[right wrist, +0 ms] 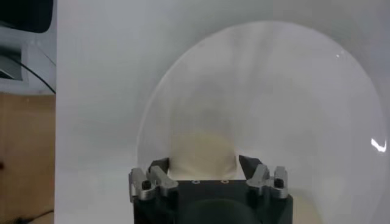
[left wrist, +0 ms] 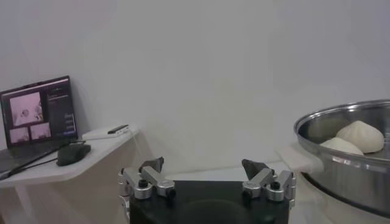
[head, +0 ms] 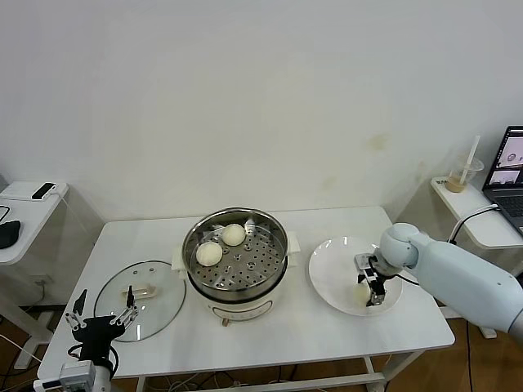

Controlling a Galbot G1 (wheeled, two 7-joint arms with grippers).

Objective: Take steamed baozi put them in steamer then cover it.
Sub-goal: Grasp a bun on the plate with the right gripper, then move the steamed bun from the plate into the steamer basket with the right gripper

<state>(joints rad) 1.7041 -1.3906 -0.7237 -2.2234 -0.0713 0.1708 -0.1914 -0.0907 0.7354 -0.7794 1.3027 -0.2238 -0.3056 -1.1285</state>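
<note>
The place looked like a robot test room or laboratory, not a real kitchen. A plain white table (head: 327,335) stood against a bare white wall (head: 245,98), and there was no stove, sink or cupboard around it. On a small white side desk (head: 478,220) at the robot's right an open laptop (head: 508,175) showed camera pictures, beside a plastic cup (head: 462,175) with a straw. Another side desk (head: 20,216) at the left carried a computer mouse (head: 8,233) and a small flat device (head: 42,190). Loose cables (head: 16,343) lay on the wooden floor under the table.
</note>
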